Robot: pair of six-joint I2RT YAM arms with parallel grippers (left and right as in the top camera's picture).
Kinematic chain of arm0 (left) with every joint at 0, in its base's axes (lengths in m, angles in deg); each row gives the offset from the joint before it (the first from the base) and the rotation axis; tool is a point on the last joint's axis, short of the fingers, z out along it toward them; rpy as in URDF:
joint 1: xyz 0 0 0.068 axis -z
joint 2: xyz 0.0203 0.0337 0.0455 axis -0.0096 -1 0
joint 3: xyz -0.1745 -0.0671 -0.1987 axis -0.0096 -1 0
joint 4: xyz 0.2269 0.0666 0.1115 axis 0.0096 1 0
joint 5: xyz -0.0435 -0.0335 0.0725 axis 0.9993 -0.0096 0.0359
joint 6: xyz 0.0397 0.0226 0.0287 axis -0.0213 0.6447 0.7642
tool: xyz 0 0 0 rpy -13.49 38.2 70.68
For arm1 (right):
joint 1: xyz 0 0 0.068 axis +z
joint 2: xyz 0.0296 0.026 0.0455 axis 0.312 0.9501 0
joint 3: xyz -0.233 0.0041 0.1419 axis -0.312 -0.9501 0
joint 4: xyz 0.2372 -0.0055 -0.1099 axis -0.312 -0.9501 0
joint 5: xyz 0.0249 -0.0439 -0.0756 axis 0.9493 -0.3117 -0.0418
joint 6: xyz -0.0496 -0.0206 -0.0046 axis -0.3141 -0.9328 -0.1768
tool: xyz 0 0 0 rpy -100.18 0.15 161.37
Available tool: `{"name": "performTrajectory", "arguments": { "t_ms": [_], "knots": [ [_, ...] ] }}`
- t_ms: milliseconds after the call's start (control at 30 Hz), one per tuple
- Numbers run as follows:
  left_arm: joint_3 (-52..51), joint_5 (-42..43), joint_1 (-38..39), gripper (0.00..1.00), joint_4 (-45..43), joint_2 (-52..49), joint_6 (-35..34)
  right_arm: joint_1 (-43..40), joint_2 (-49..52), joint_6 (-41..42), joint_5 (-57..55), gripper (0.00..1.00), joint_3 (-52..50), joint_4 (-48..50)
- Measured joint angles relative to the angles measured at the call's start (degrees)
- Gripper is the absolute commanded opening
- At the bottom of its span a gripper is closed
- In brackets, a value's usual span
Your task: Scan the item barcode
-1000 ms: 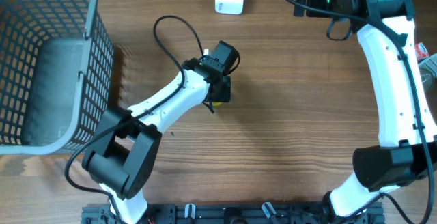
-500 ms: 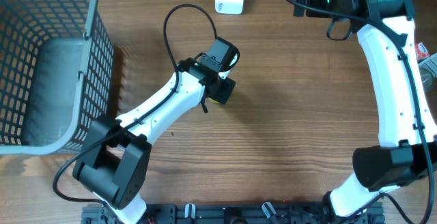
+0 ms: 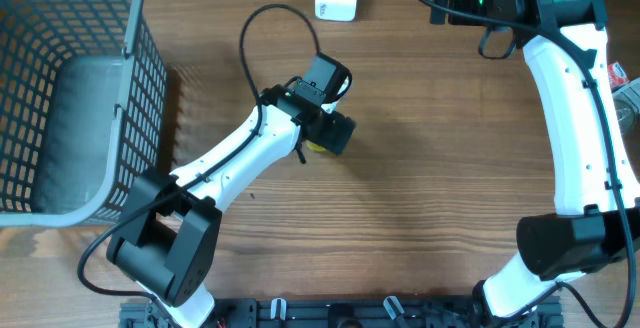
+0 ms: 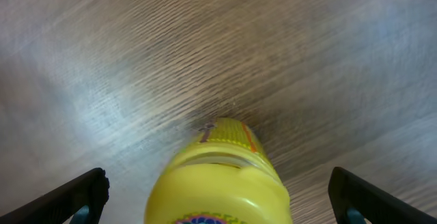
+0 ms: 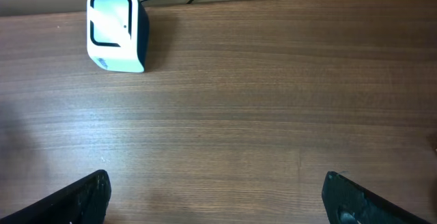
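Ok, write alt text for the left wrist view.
A yellow container fills the lower centre, resting on a wooden table. The left pincer is open, its dark fingertips wide apart on either side, clear of the container.

- The jaws of the left gripper are now spread wide either side of the yellow bottle; a second ago they were set much narrower.
- The left arm is swung slightly, and its cable is now looped higher and wider.
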Motion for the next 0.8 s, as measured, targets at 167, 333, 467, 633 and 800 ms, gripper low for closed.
{"name": "performTrajectory", "arguments": {
  "t_ms": [167, 333, 467, 633, 800],
  "knots": [
    [0.0, 0.0, 0.0, 1.00, 0.0, 0.0, -23.9, 0.0, 0.0, 0.0, 0.0, 1.00, 0.0, 0.0],
    [0.0, 0.1, 0.1, 1.00, 0.9, 0.0, -38.2, 0.0, 0.0, 0.0, 0.0, 1.00, 0.0, 0.0],
    [0.0, 0.3, 0.1, 1.00, 4.7, 0.0, -42.9, 0.0, 0.0, 0.0, 0.0, 1.00, 0.0, 0.0],
    [0.0, 0.4, 0.1, 1.00, 5.6, 0.0, -48.4, 0.0, 0.0, 0.0, 0.9, 1.00, 0.0, 0.0],
    [0.0, -0.2, 0.1, 1.00, 5.6, 0.0, -54.1, 0.0, 0.0, 0.0, 1.5, 1.00, 0.0, 0.0]
  ]
}}
